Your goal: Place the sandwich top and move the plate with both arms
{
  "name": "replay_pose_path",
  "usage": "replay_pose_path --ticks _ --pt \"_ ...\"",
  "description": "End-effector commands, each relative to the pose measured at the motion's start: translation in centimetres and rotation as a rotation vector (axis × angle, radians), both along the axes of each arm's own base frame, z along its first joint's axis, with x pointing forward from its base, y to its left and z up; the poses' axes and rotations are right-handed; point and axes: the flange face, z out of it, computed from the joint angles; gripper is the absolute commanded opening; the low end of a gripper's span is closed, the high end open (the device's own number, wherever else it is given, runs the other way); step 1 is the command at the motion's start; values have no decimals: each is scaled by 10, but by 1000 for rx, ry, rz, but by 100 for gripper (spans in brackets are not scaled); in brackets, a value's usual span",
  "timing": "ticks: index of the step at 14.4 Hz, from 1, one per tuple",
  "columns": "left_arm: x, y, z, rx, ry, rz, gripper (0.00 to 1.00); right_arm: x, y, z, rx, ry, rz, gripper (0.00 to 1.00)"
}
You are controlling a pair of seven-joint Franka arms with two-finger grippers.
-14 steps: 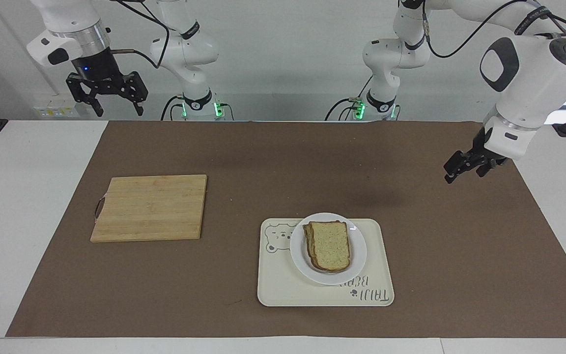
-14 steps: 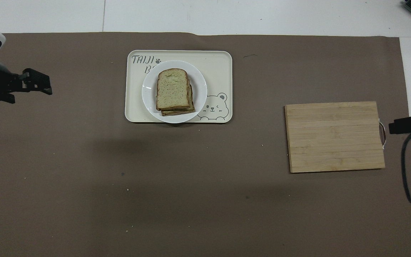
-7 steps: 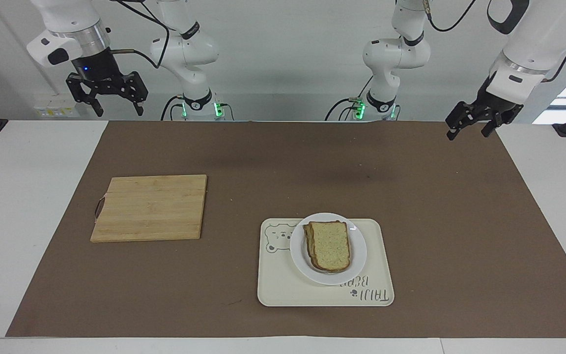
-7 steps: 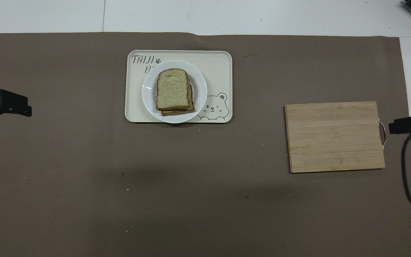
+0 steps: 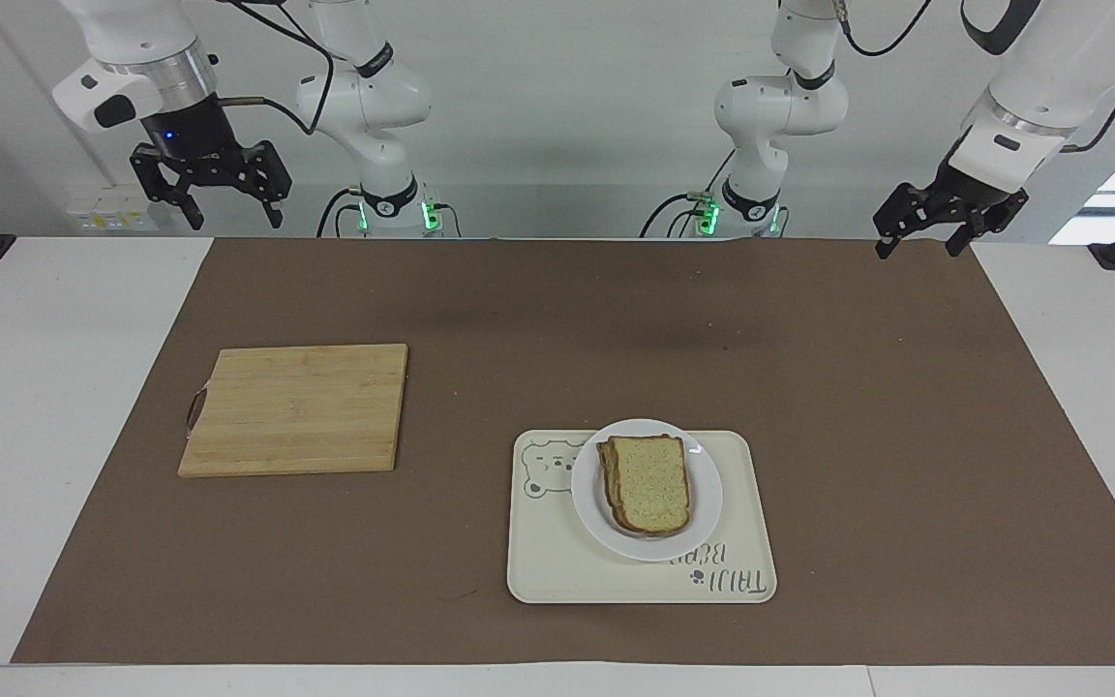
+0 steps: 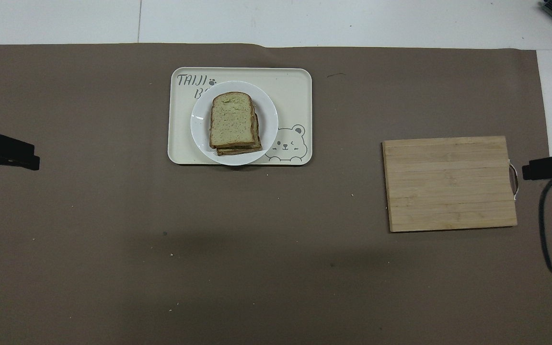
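Black grippers first, since they sit closest to the robots' end. My right gripper [image 5: 212, 198] hangs high above the mat's edge at the right arm's end of the table, jaws spread wide and empty. My left gripper [image 5: 925, 227] is raised over the mat's corner at the left arm's end — also wide open, holding nothing. From overhead I only get a sliver of each at the frame's sides. I'd call both arms parked.

Next out is the board [image 5: 296, 409], bare, toward the right arm's end of the table.

Farther from the robots than the board lies the tray [image 5: 756, 503], and on it the plate [image 5: 703, 513], set about midway along the tray's length and lapping over the tray edge nearer the robots. The top [image 5: 649, 482] lies flat on the stack on the plate, rounded end pointing away from the robots, a little askew — the crust of the slice beneath peeks out along one side and the square end.

My reading: the top is placed, and the plate already sits on the tray, so the move looks done too. I see nothing left unless a tidier stack is wanted.
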Motion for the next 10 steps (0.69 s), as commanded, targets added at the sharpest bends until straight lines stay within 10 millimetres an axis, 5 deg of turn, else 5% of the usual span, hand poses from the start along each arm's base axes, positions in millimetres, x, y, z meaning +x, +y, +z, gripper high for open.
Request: replay_pose_path --ticks 1,10 --pt "-11 8 3 16 25 -16 100 -1 0 0 8 -7 18 100" --pt "-13 12 3 11 32 -89 100 -1 0 0 8 -7 18 100"
